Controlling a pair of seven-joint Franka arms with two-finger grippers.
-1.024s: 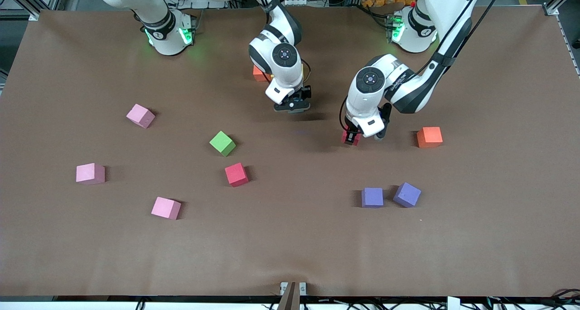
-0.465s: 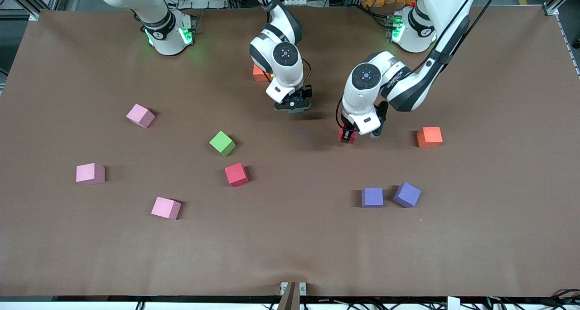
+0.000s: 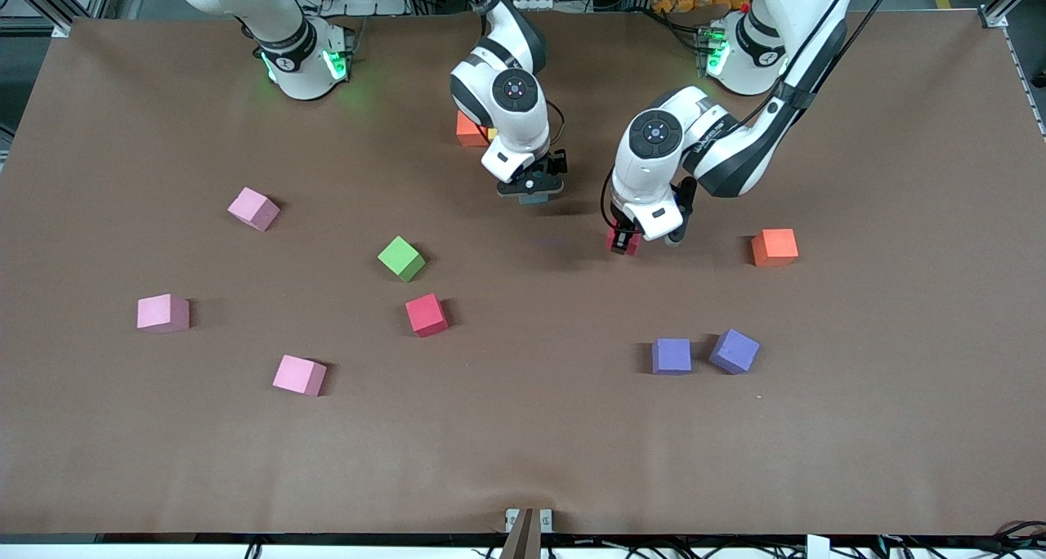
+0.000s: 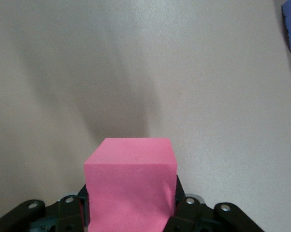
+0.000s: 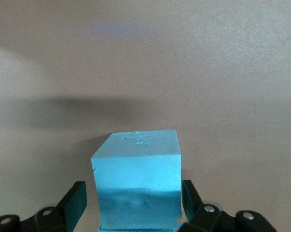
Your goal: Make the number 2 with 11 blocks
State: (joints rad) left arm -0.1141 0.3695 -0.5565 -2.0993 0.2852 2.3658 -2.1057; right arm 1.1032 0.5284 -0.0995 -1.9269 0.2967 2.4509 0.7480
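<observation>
Twelve-block job: the cubes lie scattered singly over the brown paper-covered table [image 3: 523, 444]. Being cubes, they have no long axis; only the turn of their faces differs.

- Left gripper [image 3: 625, 242]: clamped on a matte red foam cube [image 4: 131, 179], over bare table toward the left arm's end, beside the square-set orange foam cube [image 3: 775, 247]. In the left wrist view the held cube sits straight between the jaws.
- Right gripper [image 3: 531, 190]: low over mid-table, a light blue foam cube [image 5: 136, 179] in its mouth, one face flat toward the wrist camera. It does not grip the cube.
- A second orange cube [image 3: 469, 130] sits half hidden by the right arm.
- Green cube [image 3: 401, 258]: turned corner-on to the front camera. Second red cube [image 3: 426, 315] nearer, slightly turned.
- Three pink cubes toward the right arm's end: [image 3: 253, 208] turned, [image 3: 163, 312] square, [image 3: 299, 375] slightly turned.
- Two purple cubes just beside each other: [image 3: 672, 355] square, [image 3: 734, 351] turned
</observation>
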